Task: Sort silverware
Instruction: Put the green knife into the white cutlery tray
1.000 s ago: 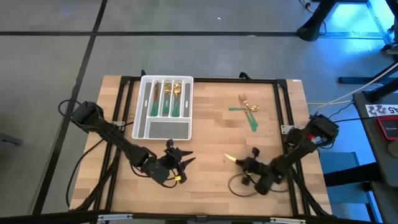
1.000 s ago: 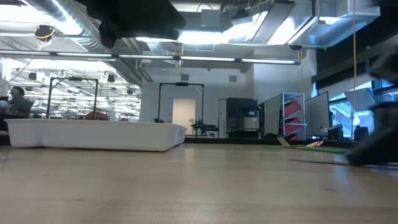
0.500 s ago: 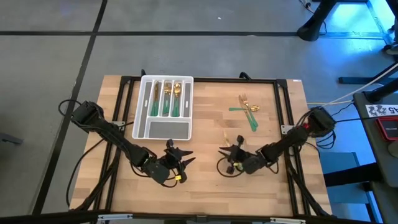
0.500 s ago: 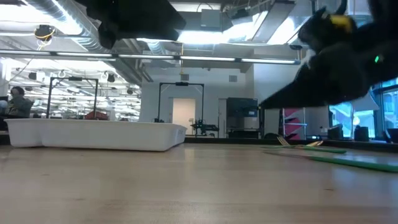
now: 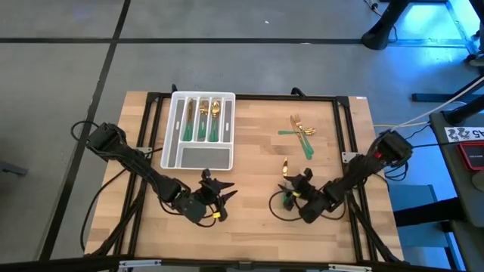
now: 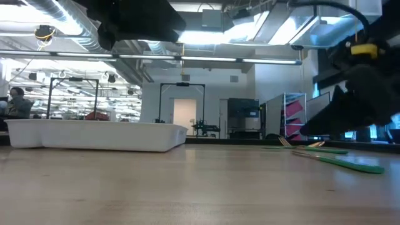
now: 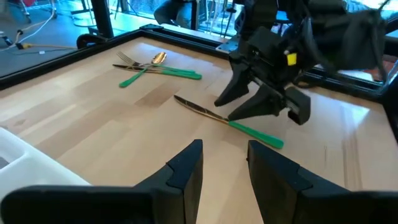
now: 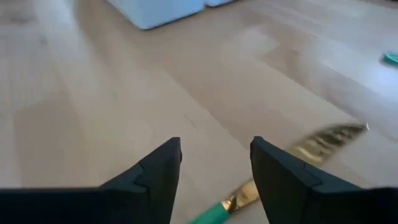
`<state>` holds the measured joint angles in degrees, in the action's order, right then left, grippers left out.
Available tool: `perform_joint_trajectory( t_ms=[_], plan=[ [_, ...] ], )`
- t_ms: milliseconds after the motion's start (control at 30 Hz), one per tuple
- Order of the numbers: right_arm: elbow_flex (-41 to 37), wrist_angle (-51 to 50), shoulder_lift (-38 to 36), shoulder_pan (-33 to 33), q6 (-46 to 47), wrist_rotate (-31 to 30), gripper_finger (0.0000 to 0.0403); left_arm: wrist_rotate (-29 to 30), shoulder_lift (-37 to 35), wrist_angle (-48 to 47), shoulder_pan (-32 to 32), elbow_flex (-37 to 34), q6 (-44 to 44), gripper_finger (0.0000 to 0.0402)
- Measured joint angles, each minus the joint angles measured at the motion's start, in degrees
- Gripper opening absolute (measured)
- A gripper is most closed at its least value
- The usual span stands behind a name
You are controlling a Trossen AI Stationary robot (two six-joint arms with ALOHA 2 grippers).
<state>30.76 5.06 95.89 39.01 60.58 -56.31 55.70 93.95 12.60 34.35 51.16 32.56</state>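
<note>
Presently the right gripper (image 5: 291, 193) sits low over the near right part of the wooden table (image 5: 257, 143), jaws spread apart with nothing between them. A knife (image 5: 285, 175) with a gold blade and green handle lies flat on the wood just beside those fingers; the right wrist view shows it free on the boards under the open fingertips (image 8: 158, 163), blade (image 8: 323, 140) angled away. In the left wrist view the same knife (image 7: 225, 121) lies diagonal on the table with the right gripper (image 7: 255, 102) standing over its handle end.

Left gripper (image 5: 219, 193): resting near the front edge, below the tray, jaws held at a narrow gap, empty. Its fingers (image 7: 186, 167) show a slim space between them.

White compartmented tray (image 5: 172, 147) at the back left. Its long slots hold sorted silverware (image 5: 203, 119), gold heads toward the far end, green handles toward the near end. The wide cross compartment nearest the arms looks bare.

Loose pile (image 5: 301, 133) at the back right: a fork and other green-handled pieces crossed over one another, touching. Exact count cannot be told. The low view shows them as thin green lines (image 6: 315, 149) on the table, with the knife (image 6: 344, 162) nearer.
</note>
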Motion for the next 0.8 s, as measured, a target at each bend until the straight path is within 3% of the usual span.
perform_joint_trajectory(
  t_ms=[200,333,500,667,800],
  plan=[
    [0.06,-0.32,7.00,-1.22,8.04,1.45,0.0186,0.03,0.00,0.00,-0.50,-0.02,0.33,0.0116],
    [0.22,2.99,10.49,-2.25,5.66,1.49,0.0186,0.03,0.00,0.04,-0.78,-0.02,0.46,0.0116],
    [0.16,15.74,11.54,-2.50,-12.84,6.28,0.0186,0.05,-0.02,0.11,-1.14,-0.04,1.21,0.0116],
    [0.12,30.20,11.41,-3.89,-37.88,18.51,0.0186,0.05,-0.02,0.09,-1.51,-0.04,1.75,0.0116],
    [-0.10,36.78,8.31,-3.77,-45.83,13.53,0.0186,0.05,-0.02,0.05,-1.51,-0.04,1.96,0.0116]
  ],
)
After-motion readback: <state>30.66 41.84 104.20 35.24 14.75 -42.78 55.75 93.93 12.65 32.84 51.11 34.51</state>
